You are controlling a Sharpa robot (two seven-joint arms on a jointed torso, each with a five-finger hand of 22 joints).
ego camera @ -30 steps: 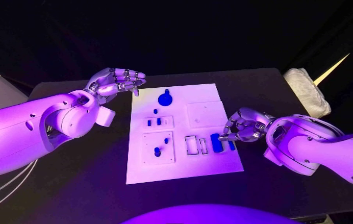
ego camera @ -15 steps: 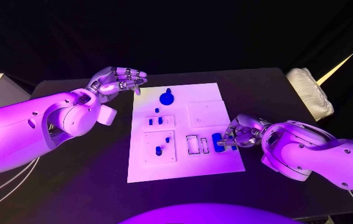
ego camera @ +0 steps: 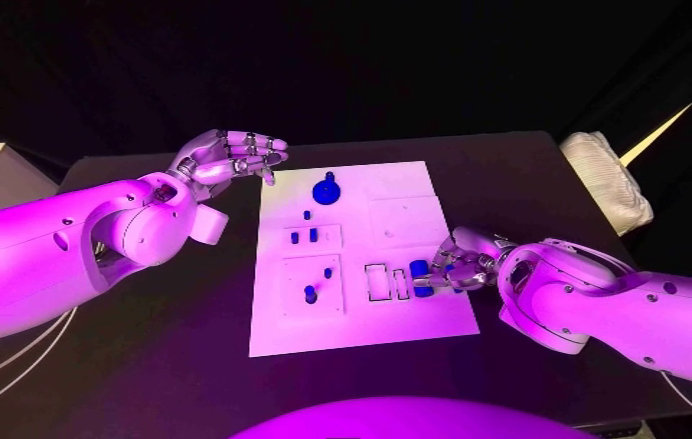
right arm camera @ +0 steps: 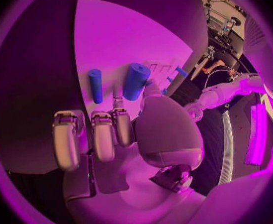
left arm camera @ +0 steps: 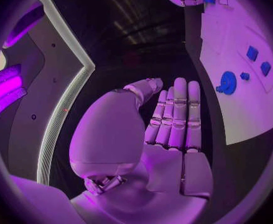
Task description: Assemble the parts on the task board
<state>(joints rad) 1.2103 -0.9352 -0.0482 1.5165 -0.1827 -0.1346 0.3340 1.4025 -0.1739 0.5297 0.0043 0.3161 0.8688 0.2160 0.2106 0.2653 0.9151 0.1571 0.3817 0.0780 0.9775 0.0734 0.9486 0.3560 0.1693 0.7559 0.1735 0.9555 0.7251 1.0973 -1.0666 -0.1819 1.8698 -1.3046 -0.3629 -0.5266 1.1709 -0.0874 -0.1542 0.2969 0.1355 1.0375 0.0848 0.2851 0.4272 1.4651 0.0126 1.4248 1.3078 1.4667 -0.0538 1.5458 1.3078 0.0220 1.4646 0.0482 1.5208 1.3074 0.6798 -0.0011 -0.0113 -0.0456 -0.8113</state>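
**Parts on task board: right hand at the blue cylinders**

Parts lie spread over the task board (ego camera: 361, 259), the white plate mid-table. Two blue cylinders sit at its right near side: a thick one (right arm camera: 135, 80) and a thin one (right arm camera: 95, 85), side by side, apart. Right hand (ego camera: 456, 262) sits over them, fingers curled down at the thick cylinder; whether it actually grips the cylinder cannot be told. Likely reason for the pose: picking the piece for a slot just left (ego camera: 376, 282). Left hand (ego camera: 231, 160) hovers off the board's far left corner, holding nothing, fingers half curled, probably parked clear. A round blue knob (ego camera: 326, 193) stands at the far end.
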